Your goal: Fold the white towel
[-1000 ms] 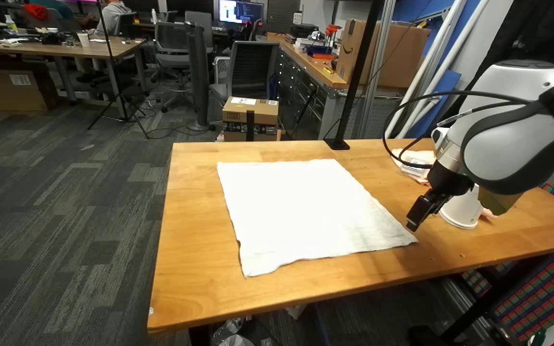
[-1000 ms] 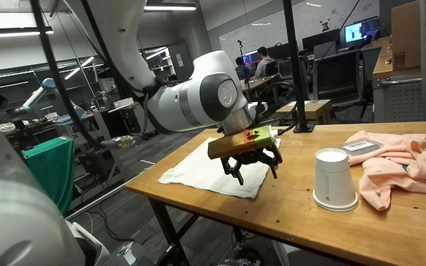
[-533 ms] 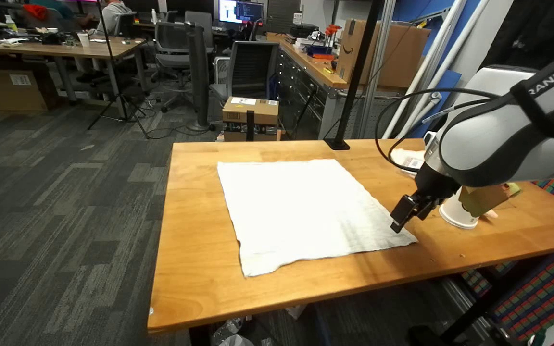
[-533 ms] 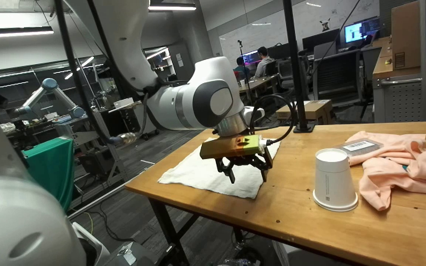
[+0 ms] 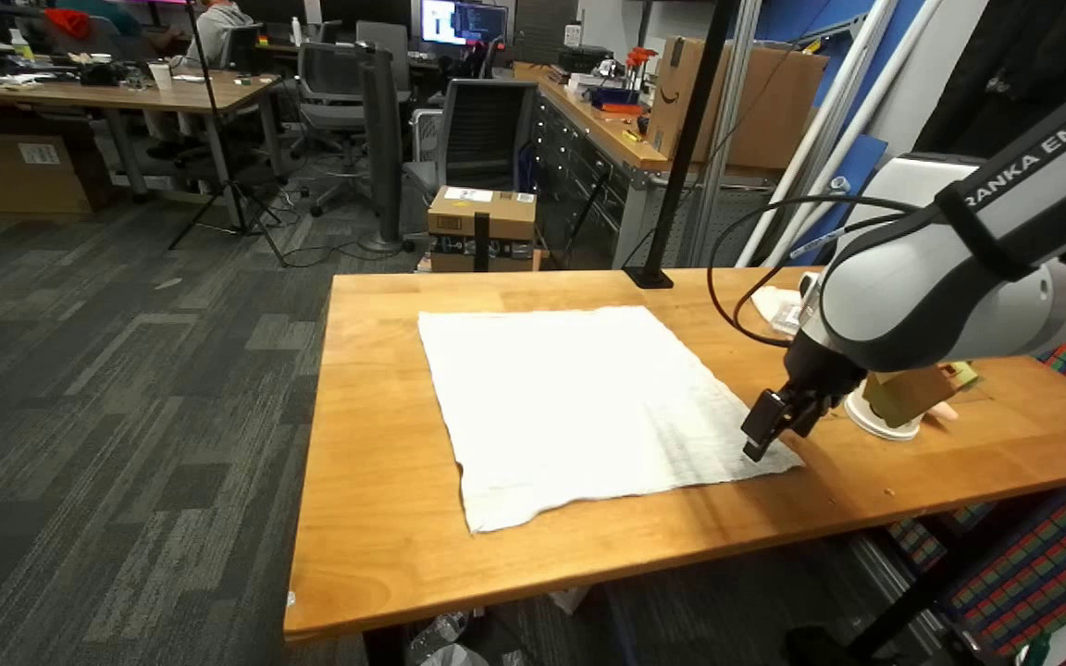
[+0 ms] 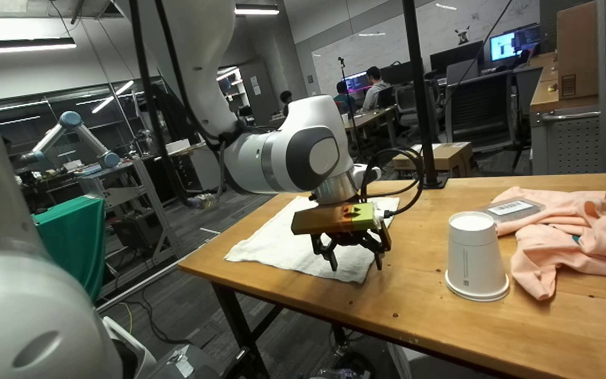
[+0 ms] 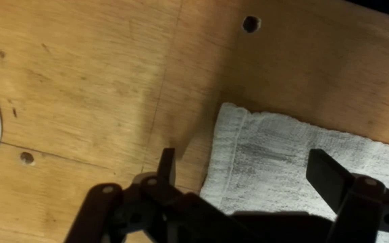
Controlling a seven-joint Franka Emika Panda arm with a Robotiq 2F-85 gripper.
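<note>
1. White towel (image 6: 282,245). Leftmost piece on the wooden table (image 6: 413,300) in an exterior view; it lies flat and unfolded, part of it beneath my gripper (image 6: 356,267).
2. Inner finger (image 7: 329,179). Stands over the towel; whether its tip touches the fabric I cannot tell.
3. Hemmed corner (image 7: 231,125). In the wrist view it shows just ahead of the gap between my fingers, which are spread wide and grip nothing. I judge the step in hand to be the approach to this corner, with no fold made.
4. Outer finger (image 7: 166,165). Stands over bare wood, beyond the hem, so that the towel's side edge passes between the two. The next move, as I judge it, calls for me to ease toward the corner, lower until I press on wood and fabric, and close to pinch the hem; lifting and carrying it across would follow.
5. Paper cup (image 6: 476,258). Upside down, apart from my fingers and outside the task.
6. Peach garment (image 6: 561,258). Crumpled, at far right, near the cup.
</note>
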